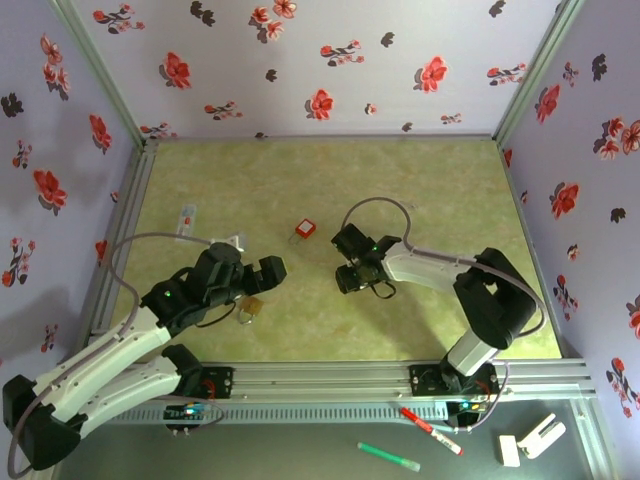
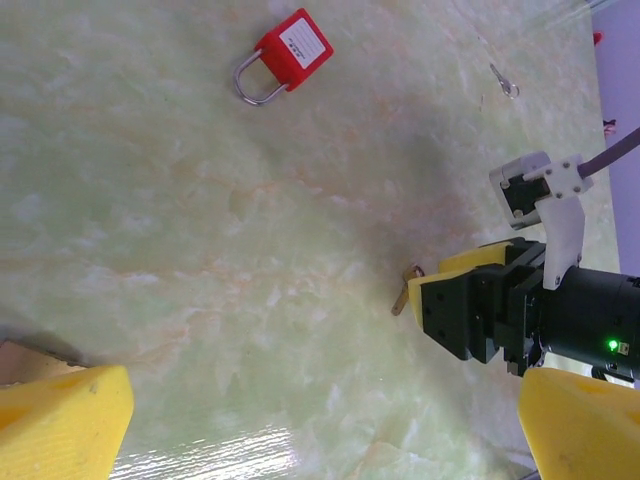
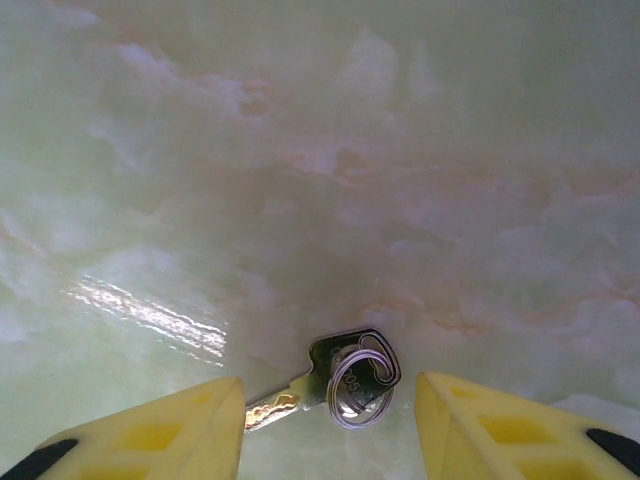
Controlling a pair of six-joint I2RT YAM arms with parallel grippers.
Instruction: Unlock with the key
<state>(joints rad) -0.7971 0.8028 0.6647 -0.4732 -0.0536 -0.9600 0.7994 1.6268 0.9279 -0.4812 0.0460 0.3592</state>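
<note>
Two yellow pads [image 3: 180,425] of the right arm's jaws frame the foreground of the wrist view, standing apart on either side of a tiny brass-coloured key [image 3: 335,385] with a small wire ring through its rounded head. The key lies flat on the pale green marbled bench [image 3: 300,150], between the pads and touching neither. The step in hand appears to be the pick-up of the key. The left arm's jaws, spread wide and holding nothing, hover near a brass padlock [image 1: 250,308]. A red-bodied padlock with a steel shackle [image 2: 283,55] sits well apart at mid-bench. Next, the right jaws must pinch the thin key off the bench, likely by its head, leaving the blade free for a keyhole. Which lock it fits cannot be told.
</note>
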